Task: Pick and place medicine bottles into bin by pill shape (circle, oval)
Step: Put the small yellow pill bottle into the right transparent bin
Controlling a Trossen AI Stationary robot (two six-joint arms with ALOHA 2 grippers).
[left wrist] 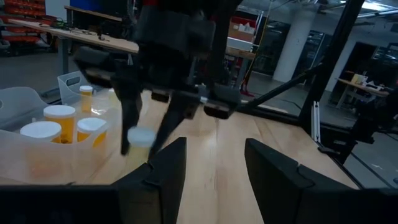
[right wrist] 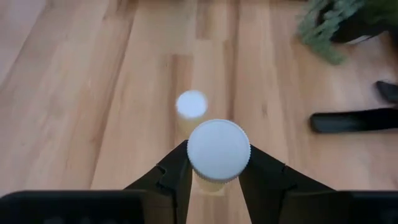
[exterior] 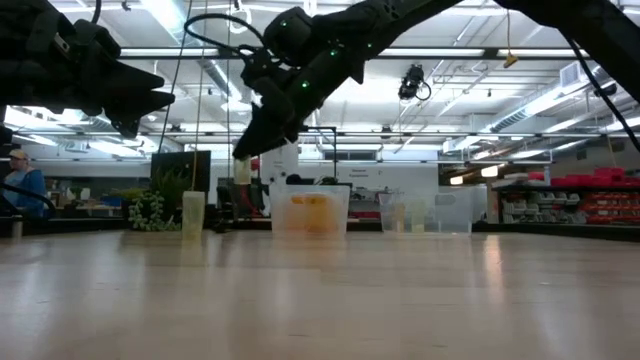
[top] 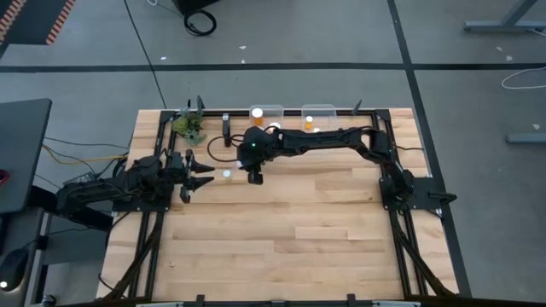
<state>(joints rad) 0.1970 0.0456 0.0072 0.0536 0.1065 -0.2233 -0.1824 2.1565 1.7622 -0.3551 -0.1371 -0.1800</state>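
My right gripper (right wrist: 217, 169) is shut on an amber medicine bottle with a white cap (right wrist: 219, 151), held above the table at the far middle (top: 254, 170). A second white-capped bottle (right wrist: 191, 106) stands upright on its base on the wood just to the left of it; it also shows in the high view (top: 226, 174) and the low view (exterior: 193, 213). My left gripper (top: 201, 176) is open and empty, raised at the left, pointing at that bottle. Two clear bins (top: 266, 112) (top: 317, 114) at the far edge hold more bottles. My right gripper pinches the bottle's amber body just under the white cap (right wrist: 214, 185) between its two fingers. The fingers come from above, pointing down. The bottle hangs upright below them, lifted clear of the table (exterior: 242, 172).
A small green plant (top: 189, 126) stands at the far left corner, near the left gripper. The left wrist view shows a bin with several capped bottles (left wrist: 59, 121). A black frame runs along the table's edges (top: 386, 145). Bare wood fills the near half (top: 290, 247).
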